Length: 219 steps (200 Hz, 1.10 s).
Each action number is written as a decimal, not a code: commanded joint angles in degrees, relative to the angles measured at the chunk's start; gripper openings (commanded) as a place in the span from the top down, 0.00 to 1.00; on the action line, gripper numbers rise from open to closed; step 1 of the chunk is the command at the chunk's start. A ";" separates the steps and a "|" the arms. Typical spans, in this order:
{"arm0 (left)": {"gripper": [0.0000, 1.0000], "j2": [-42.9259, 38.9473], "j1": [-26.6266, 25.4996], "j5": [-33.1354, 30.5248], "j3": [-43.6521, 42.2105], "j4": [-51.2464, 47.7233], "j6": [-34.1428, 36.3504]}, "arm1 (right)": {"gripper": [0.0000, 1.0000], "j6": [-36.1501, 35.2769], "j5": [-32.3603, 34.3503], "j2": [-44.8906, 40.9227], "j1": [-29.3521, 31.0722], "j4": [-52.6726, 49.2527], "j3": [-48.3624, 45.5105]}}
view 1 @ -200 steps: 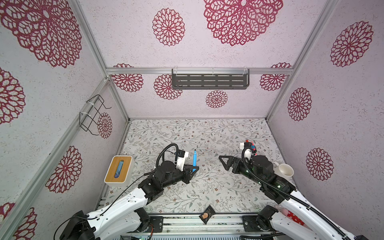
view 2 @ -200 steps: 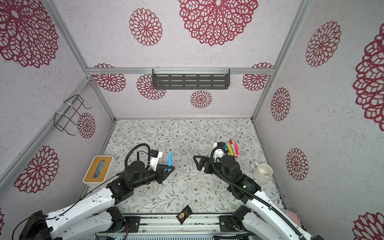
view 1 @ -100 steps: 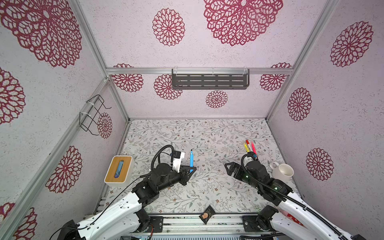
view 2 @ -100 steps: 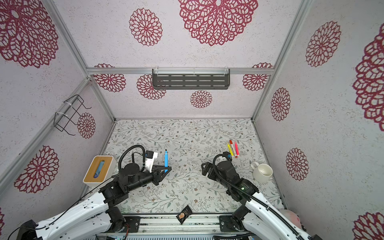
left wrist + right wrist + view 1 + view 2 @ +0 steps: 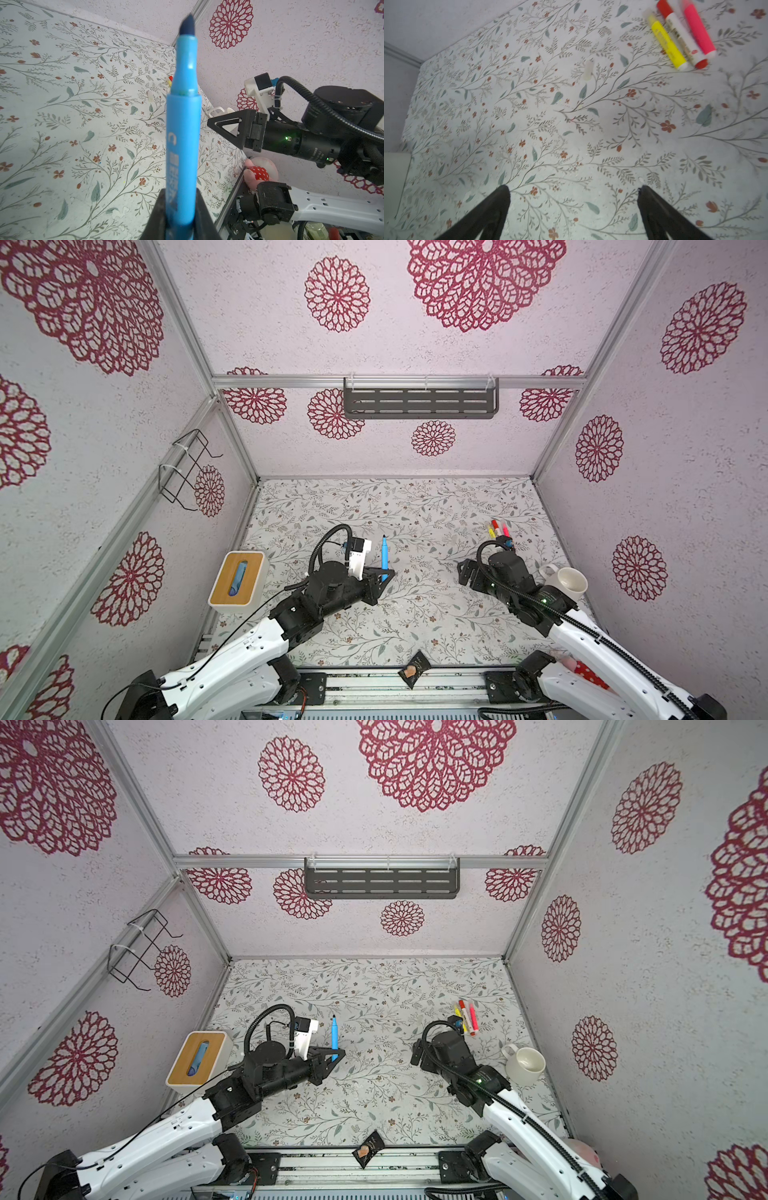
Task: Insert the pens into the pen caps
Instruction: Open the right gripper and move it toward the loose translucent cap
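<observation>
**Q:** Where is the blue pen (image 5: 385,556)?

**A:** My left gripper (image 5: 179,218) is clamped on its lower barrel. Its dark tip is bare and points away from my fingers.

**Q:** And your other tool?

**A:** My right gripper (image 5: 574,193) hangs above the floral tabletop (image 5: 529,124), jaws spread, holding nothing. Ahead, the yellow pen (image 5: 666,41), red-and-white pen (image 5: 683,37) and pink pen (image 5: 698,31) lie side by side. A pale stub (image 5: 588,69), possibly a clear cap, lies apart.

Glossy plastic blue pen (image 5: 182,128); matt printed table cover (image 5: 529,124).
</observation>
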 commanded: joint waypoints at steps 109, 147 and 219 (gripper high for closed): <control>1.00 1.68 -0.24 -6.43 -1.58 1.05 7.38 | 0.19 -6.61 -5.81 38.53 -10.16 0.55 24.13; 1.00 2.66 0.17 -6.54 -2.31 1.08 9.84 | 0.26 -7.25 -5.28 49.57 -10.40 -1.20 34.61; 1.00 2.66 0.39 -4.01 -6.73 4.24 8.29 | 0.43 -7.86 -4.49 60.50 -10.58 -6.04 44.39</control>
